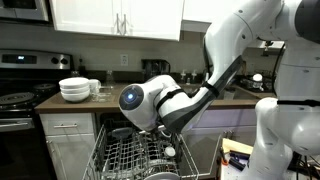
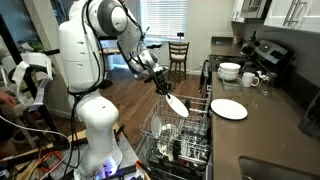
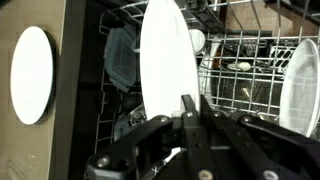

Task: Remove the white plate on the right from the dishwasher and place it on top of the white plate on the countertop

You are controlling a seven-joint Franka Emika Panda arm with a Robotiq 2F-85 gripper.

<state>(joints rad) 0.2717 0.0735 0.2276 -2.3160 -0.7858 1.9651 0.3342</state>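
My gripper (image 3: 190, 105) is shut on the rim of a white plate (image 3: 165, 60) and holds it edge-on above the open dishwasher rack (image 3: 250, 70). In an exterior view the held plate (image 2: 176, 104) hangs below the gripper (image 2: 163, 86), above the rack (image 2: 185, 135). The other white plate (image 2: 229, 109) lies flat on the dark countertop (image 2: 265, 125), to the side of the rack; it also shows in the wrist view (image 3: 31, 74). In an exterior view the gripper (image 1: 165, 140) is low over the rack (image 1: 140, 160), and the held plate is hard to make out.
Another white plate (image 3: 298, 85) stands in the rack at the right, with a clear container (image 3: 120, 60) behind the held plate. Stacked white bowls (image 1: 74, 89) and a mug sit on the counter near the stove (image 1: 20, 95). A chair (image 2: 178, 55) stands far back.
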